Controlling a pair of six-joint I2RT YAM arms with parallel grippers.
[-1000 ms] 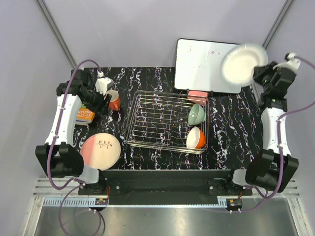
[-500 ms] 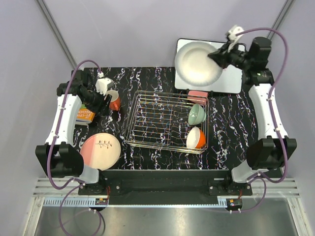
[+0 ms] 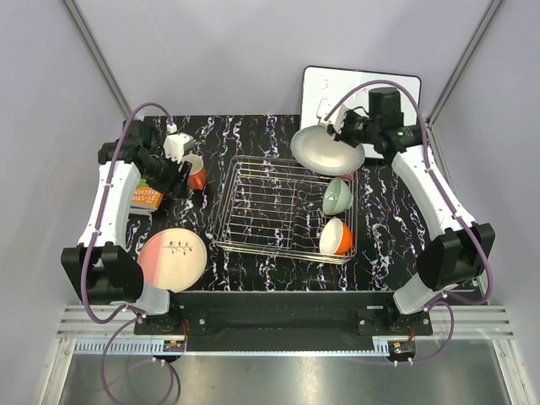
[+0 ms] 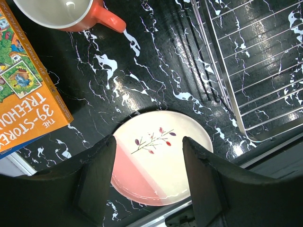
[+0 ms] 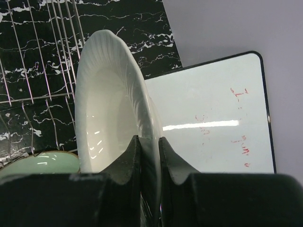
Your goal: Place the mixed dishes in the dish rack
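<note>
My right gripper (image 3: 344, 135) (image 5: 149, 142) is shut on the rim of the white plate (image 3: 327, 150) (image 5: 104, 109), holding it tilted above the far right corner of the dish rack (image 3: 285, 159). The pale green bowl (image 3: 337, 196) (image 5: 40, 165) and the orange bowl (image 3: 336, 237) sit in the rack's right side. My left gripper (image 3: 169, 180) (image 4: 149, 142) hangs open and empty at the left, beside the orange-red mug (image 3: 196, 175) (image 4: 71, 14). Below it, the pink-and-cream plate (image 3: 172, 259) (image 4: 161, 156) lies flat near the front edge. The white plate hides the small pink cup.
A green-orange book (image 3: 145, 198) (image 4: 28, 104) lies left of the mug, under the left arm. A whiteboard (image 3: 371, 89) (image 5: 213, 118) lies beyond the rack at the back right. The rack's left and middle rows (image 3: 253, 207) (image 4: 255, 61) hold nothing.
The right arm swung the white plate from high at the far right leftwards and down, to over the rack's back right corner. The left arm stayed still.
</note>
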